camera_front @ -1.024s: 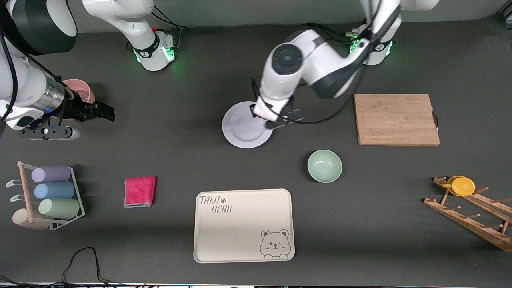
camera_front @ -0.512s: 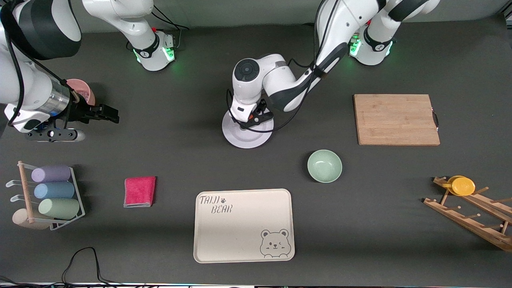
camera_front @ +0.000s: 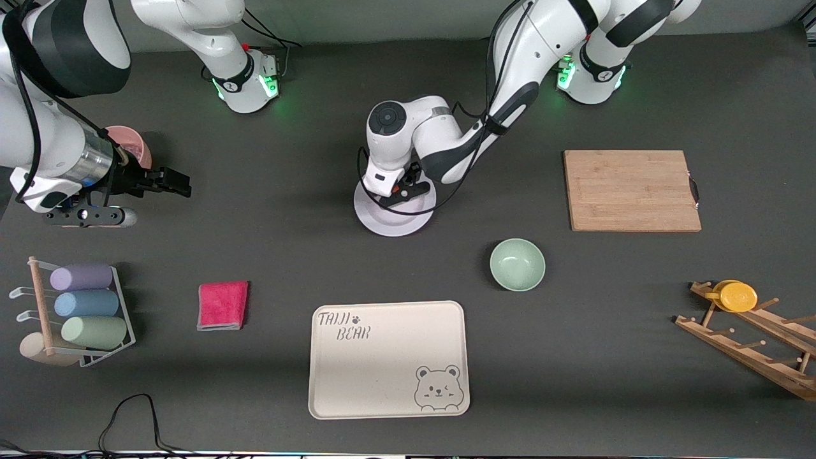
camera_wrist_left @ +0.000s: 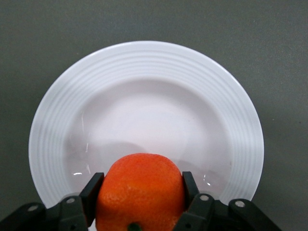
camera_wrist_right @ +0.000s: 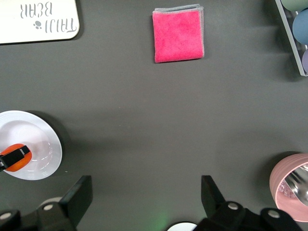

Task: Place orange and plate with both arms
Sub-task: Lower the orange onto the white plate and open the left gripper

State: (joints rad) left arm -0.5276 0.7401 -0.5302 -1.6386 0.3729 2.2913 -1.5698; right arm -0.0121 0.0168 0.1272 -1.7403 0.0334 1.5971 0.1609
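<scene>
The white plate (camera_front: 392,223) lies mid-table, between the two arm bases and the cream tray. My left gripper (camera_front: 396,191) hangs just above the plate's well (camera_wrist_left: 144,120), shut on the orange (camera_wrist_left: 139,190), which sits between its two black fingers (camera_wrist_left: 94,187). In the front view the arm's wrist hides the orange. The right wrist view shows the plate (camera_wrist_right: 45,139) with the orange (camera_wrist_right: 12,161) over it. My right gripper (camera_front: 171,181) waits open and holding nothing over bare table beside a pink cup (camera_front: 131,143), at the right arm's end.
A mint-green bowl (camera_front: 517,264) sits near the plate, toward the front camera. The bear-printed tray (camera_front: 389,359), a pink cloth (camera_front: 222,305) and a cup rack (camera_front: 83,306) lie nearer the camera. A wooden board (camera_front: 631,190) and a peg rack with a yellow mug (camera_front: 738,296) are at the left arm's end.
The left gripper moved with the orange from the plate's edge to over its well, and the arm's forearm swung upright. The right gripper shifted slightly.
</scene>
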